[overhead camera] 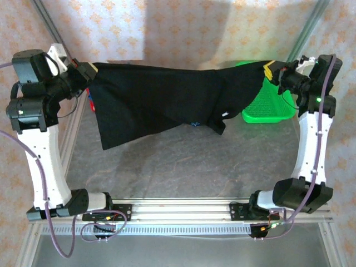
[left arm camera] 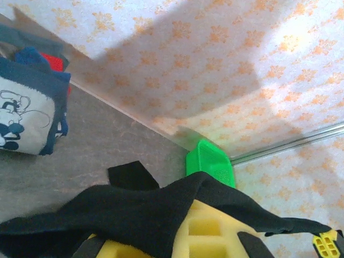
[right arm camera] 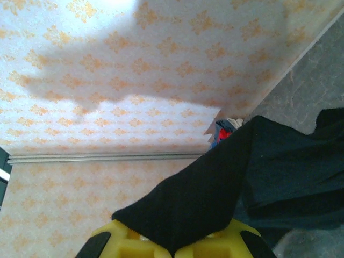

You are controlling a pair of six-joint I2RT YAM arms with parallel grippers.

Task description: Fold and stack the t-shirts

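Note:
A large plain black t-shirt (overhead camera: pixel 161 100) hangs stretched in the air across the far side of the table, its lower edge drooping toward the grey tabletop (overhead camera: pixel 183 167). My left gripper (overhead camera: pixel 89 71) is shut on its left top corner. My right gripper (overhead camera: pixel 271 70) is shut on its right top corner. In the left wrist view the black cloth (left arm camera: pixel 129 215) drapes over the yellow fingers (left arm camera: pixel 215 231) of the left gripper (left arm camera: pixel 161 239). In the right wrist view the cloth (right arm camera: pixel 215 193) is pinched between the closed yellow jaws of the right gripper (right arm camera: pixel 174 250).
A navy tee with a white cartoon print (left arm camera: pixel 27 115) lies with a red tee (left arm camera: pixel 54 60) at the table's far left. A bright green mesh basket (overhead camera: pixel 270 105) stands at the far right, behind the shirt's right end. A patterned wall backs the table.

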